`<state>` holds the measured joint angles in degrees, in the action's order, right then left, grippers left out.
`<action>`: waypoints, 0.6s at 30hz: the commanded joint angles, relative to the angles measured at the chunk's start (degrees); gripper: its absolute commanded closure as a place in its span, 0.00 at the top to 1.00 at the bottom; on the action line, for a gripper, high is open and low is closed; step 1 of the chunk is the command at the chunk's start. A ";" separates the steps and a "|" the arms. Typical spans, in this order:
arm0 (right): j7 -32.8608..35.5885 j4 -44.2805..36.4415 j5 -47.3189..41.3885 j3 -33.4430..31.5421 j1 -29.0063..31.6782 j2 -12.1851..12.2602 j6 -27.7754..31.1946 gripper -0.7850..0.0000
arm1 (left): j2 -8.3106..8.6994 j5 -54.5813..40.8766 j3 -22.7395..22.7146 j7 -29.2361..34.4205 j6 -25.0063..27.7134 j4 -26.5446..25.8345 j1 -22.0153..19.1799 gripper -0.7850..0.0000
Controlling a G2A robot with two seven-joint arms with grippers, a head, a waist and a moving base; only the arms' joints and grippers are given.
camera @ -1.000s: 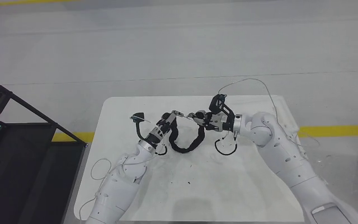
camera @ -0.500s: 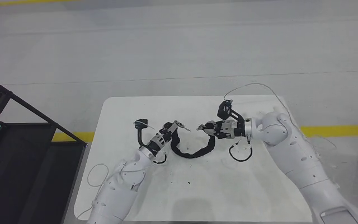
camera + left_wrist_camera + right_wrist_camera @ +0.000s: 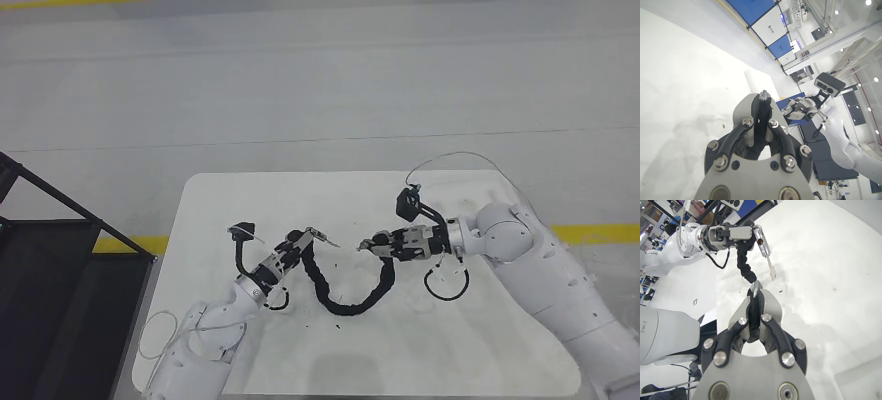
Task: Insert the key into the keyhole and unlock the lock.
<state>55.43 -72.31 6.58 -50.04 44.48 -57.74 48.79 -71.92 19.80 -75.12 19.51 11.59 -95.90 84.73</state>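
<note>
Black fabric-sleeved cable lock [image 3: 340, 306], slung between tools over the white counter [image 3: 250, 200]: left tool [image 3: 297, 243] clamps its silver cylinder end [image 3: 762, 244], leaving the small inserted key [image 3: 772, 271] projecting clear; right tool [image 3: 385, 243] clamps the metal pin end [image 3: 756, 288], held apart, apparently unlocked.

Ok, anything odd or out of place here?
Only minor: the key sticks unheld out of the barrel of the chain lock at the left gripper, and small dark specks litter the table. Nothing looks damaged.

The left gripper [image 3: 300, 242] and right gripper [image 3: 382, 243] are drawing apart, the cable lock [image 3: 345, 304] sagging wider between them
</note>
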 commanded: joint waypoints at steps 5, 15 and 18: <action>-1.57 6.11 1.84 3.57 -4.49 -1.84 -0.79 0.00 | -0.67 -2.71 2.21 0.33 -2.49 9.47 -6.52 0.00; -2.01 14.40 2.89 11.99 -8.83 -6.30 -7.56 0.00 | -1.93 -2.43 6.97 -0.85 -5.71 17.65 -12.84 0.00; -3.17 16.89 4.05 13.85 -10.08 -7.66 -8.49 0.00 | -2.01 -2.14 7.27 -1.14 -5.81 18.04 -13.13 0.00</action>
<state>52.62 -56.15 10.37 -36.65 34.73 -65.05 40.43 -73.92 17.51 -67.91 18.42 5.85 -77.92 71.65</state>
